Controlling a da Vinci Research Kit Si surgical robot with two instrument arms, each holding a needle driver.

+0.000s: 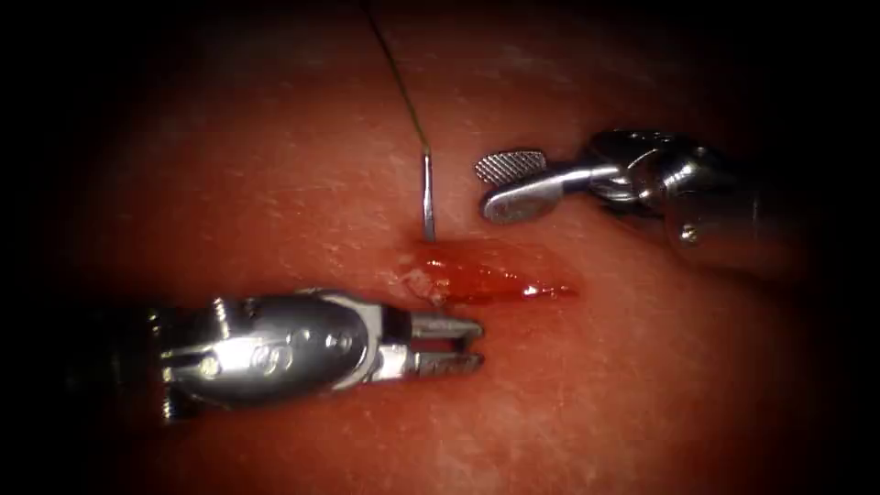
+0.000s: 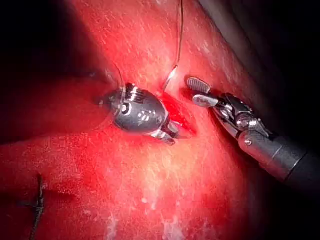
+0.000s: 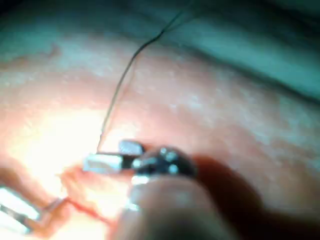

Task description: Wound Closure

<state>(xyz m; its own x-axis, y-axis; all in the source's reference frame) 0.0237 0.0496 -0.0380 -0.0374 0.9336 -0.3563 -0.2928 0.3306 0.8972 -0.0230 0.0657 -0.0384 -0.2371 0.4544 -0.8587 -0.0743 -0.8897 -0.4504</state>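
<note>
Both my tools are hanging open and empty beside the cut (image 1: 495,275).
The needle (image 1: 427,197) is standing in the tissue (image 1: 275,183) at the cut's far left end, thread (image 1: 399,73) trailing away; my left tool (image 1: 458,344) is nearer, my right tool (image 1: 504,183) farther right.

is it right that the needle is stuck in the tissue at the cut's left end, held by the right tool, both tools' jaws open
Not quite. Nothing holds the needle: the endoscope view shows the right tool open and apart from it. The needle does stand in the tissue at the cut's left end, and the left tool is open, empty.

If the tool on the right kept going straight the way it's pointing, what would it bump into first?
Probably the needle, standing with its tip in the tissue at the cut's left end. The right tool, jaws open and empty, points left toward it, though depth is unclear.
</note>
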